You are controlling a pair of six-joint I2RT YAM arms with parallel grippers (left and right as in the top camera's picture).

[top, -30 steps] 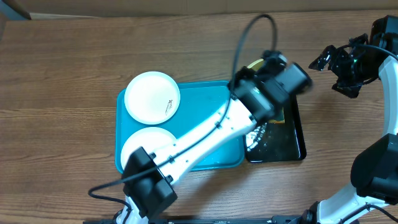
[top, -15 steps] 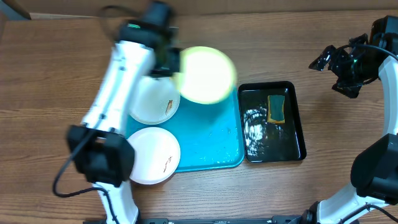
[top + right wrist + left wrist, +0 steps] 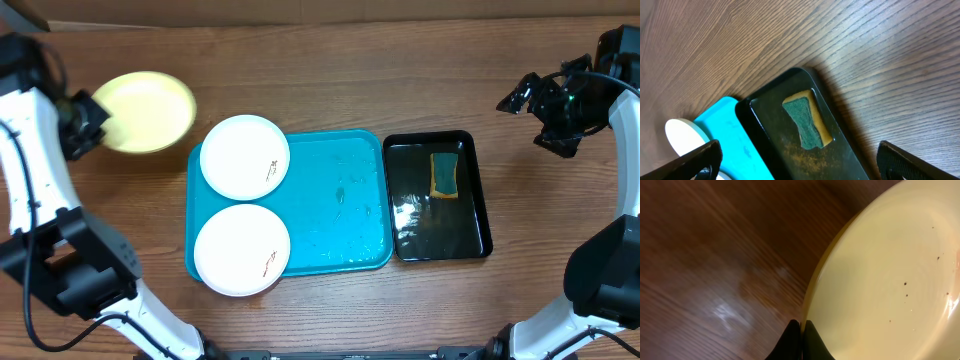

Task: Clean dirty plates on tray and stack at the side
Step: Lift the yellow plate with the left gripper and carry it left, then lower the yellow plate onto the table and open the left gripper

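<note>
A brown wooden table point(image 3: 400, 60) fills the view, with dark lines of grain running along it. Past its far edge sits a pale tan strip point(image 3: 300, 10). Light makes a soft white shine point(image 3: 722, 312) on the wood.

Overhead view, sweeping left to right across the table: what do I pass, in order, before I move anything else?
lime-rimmed plate → turquoise tray → black tray → right gripper
</note>
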